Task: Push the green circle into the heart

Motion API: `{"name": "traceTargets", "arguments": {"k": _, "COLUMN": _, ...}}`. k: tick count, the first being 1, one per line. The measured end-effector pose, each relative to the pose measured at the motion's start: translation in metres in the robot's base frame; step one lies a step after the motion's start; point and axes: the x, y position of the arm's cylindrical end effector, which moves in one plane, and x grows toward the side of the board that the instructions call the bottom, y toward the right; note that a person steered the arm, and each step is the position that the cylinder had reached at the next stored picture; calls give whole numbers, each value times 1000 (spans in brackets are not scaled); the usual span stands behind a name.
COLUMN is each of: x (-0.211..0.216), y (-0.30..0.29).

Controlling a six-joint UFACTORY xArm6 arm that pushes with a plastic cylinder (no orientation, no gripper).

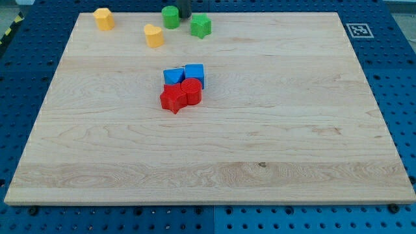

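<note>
The green circle (pixel 171 17) stands near the top edge of the wooden board (pixel 292 130). My tip (pixel 184 15) is just to its right, close to or touching it; only the rod's short lower end shows. A yellow heart (pixel 154 35) lies a little below and to the left of the green circle, with a small gap between them. A green star (pixel 201 26) sits just right of and below my tip.
A second yellow block (pixel 103 18), roughly hexagonal, sits at the top left. Near the middle, a blue triangle-like block (pixel 173 76), a blue cube (pixel 194 73), a red star (pixel 173 99) and a red circle (pixel 191 91) cluster together. A marker tag (pixel 358 30) is at the top right.
</note>
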Motion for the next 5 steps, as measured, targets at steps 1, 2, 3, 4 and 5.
{"name": "traceTargets", "arguments": {"k": 1, "x": 18, "y": -5}}
{"name": "traceTargets", "arguments": {"k": 2, "x": 8, "y": -5}}
{"name": "traceTargets", "arguments": {"k": 3, "x": -4, "y": -9}}
{"name": "traceTargets", "arguments": {"k": 4, "x": 2, "y": -14}}
{"name": "traceTargets", "arguments": {"k": 5, "x": 15, "y": -24}}
